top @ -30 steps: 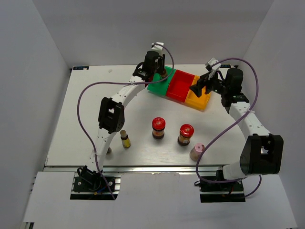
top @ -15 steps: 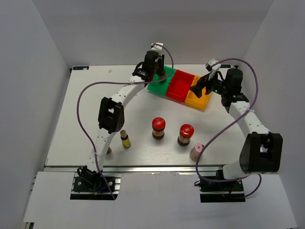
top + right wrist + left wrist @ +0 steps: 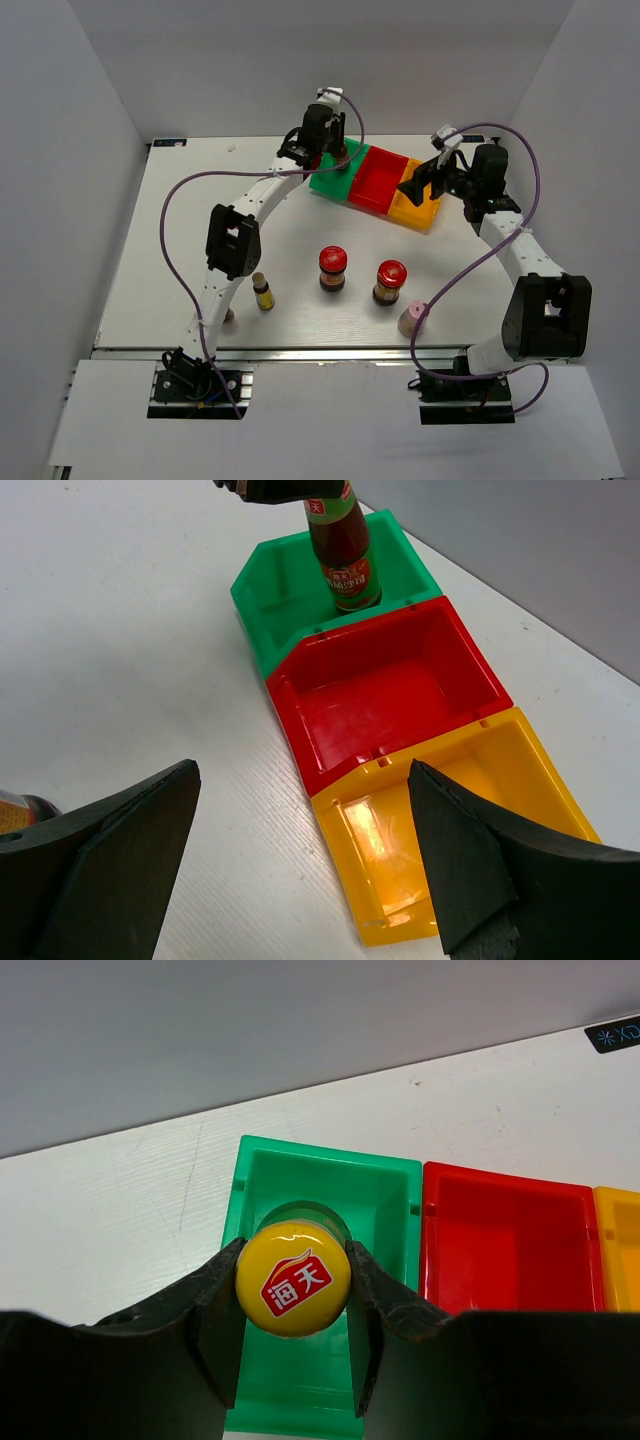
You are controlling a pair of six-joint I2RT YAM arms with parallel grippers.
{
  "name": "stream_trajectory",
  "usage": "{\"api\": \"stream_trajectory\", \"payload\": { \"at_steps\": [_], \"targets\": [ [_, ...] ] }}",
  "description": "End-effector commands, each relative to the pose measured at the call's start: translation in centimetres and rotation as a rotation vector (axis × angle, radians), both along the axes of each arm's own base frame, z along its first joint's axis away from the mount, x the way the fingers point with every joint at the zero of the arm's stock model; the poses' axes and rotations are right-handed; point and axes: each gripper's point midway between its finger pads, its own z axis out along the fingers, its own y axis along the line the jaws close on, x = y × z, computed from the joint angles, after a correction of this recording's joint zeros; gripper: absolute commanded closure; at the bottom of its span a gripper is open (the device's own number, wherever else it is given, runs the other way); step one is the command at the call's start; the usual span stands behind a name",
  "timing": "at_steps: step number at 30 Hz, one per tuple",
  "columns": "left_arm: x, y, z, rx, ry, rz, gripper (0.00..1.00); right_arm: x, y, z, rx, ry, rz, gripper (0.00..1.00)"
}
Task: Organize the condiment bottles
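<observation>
Left arm is reaching to the far end of the counter [image 3: 180, 230]. The left fingers [image 3: 215, 1310] are clamped on the neck of a yellow-capped bottle [image 3: 293, 1278], one finger on each side just under the cap. The bottle is upright.

From the right wrist view its lower end is down inside the green bin [image 3: 300, 590], below the rim. I can't tell from any view whether the base is resting on the bin floor or hanging just above it.

Three bins sit in a touching row: green, then the red bin [image 3: 390, 695], then the yellow bin [image 3: 520, 770]. I see nothing lying in the red or yellow one.

The right fingers [image 3: 120, 850] are spread wide and hold nothing. They hang above the counter at the yellow end of the row of bins, pointing toward them.

Nearer the arm bases, well apart from the bins:
- second yellow-capped bottle [image 3: 262, 292], upright, beside the left arm's lower link
- two red-lidded jars [image 3: 333, 268] [image 3: 390, 281], upright, near each other
- pink-capped bottle [image 3: 412, 318], just beside the right-hand jar, on its near side
</observation>
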Motion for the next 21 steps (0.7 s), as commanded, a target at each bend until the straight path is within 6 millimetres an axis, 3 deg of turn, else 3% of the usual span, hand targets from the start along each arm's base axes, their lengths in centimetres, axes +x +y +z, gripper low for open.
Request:
{"api": "stream_trajectory", "payload": {
  "at_steps": [1,16,21],
  "targets": [
    [0.6,-0.2,10.1,-0.129,-0.214,-0.003,0.61,0.3,-0.1,0.9,0.010,-0.022,0.004,0.11],
    [1.5,-1.3,7.8,-0.153,-0.210,-0.021,0.53,0.4,-0.4,0.6,0.009,-0.016,-0.006,0.11],
    [1.4,-1.2,8.5,-0.153,-0.224,-0.015,0.46,0.3,-0.3,0.5,0.015,-0.014,0.003,0.11]
  ]
}}
